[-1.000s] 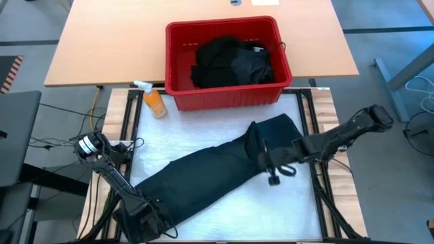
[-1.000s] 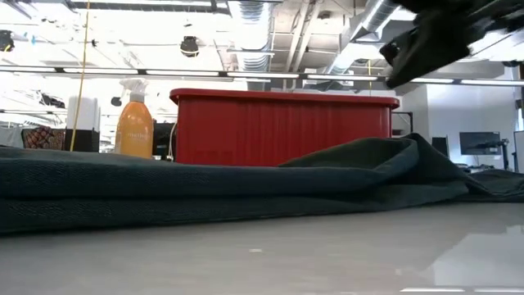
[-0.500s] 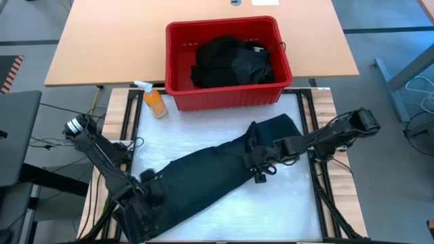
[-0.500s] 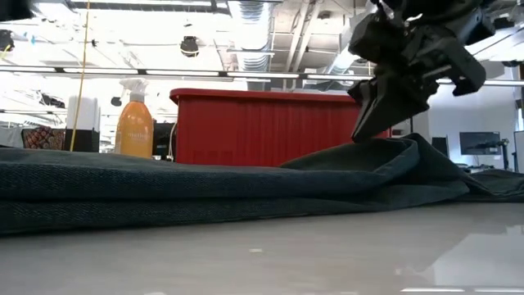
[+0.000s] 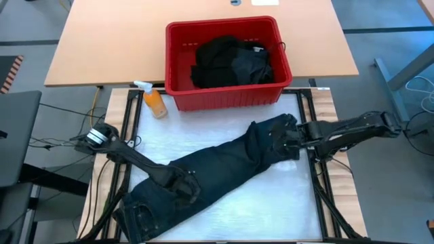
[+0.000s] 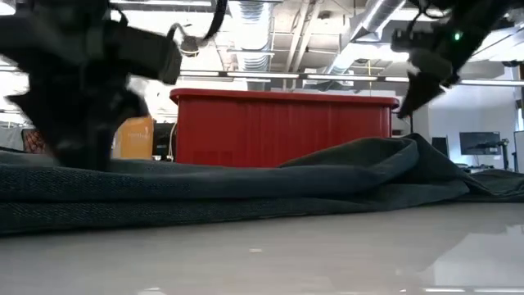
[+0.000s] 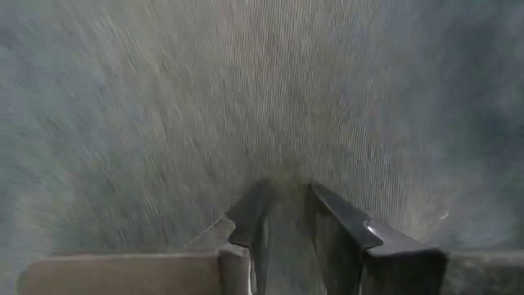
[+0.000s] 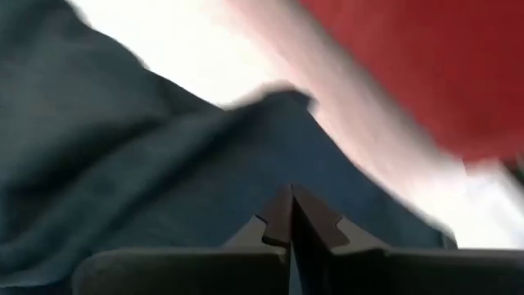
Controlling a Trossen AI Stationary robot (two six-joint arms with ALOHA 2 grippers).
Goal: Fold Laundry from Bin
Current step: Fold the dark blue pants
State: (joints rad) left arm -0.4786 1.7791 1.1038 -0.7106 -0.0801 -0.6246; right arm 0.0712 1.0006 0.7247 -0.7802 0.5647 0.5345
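Your left end effector [image 5: 182, 190] presses down on the lower half of the long dark green cloth garment [image 5: 217, 169], which lies diagonally across the white desk [image 5: 271, 203] from seven o'clock toward one o'clock; its fingers stand narrowly apart with fabric between them, so a shallow pinch could slip off. Your right end effector [image 5: 288, 132], fingers closed together, sits at the garment's upper end just below the red ribbed plastic bin [image 5: 224, 98] of black laundry [image 5: 230, 61]. It may drag folds or bump the bin.
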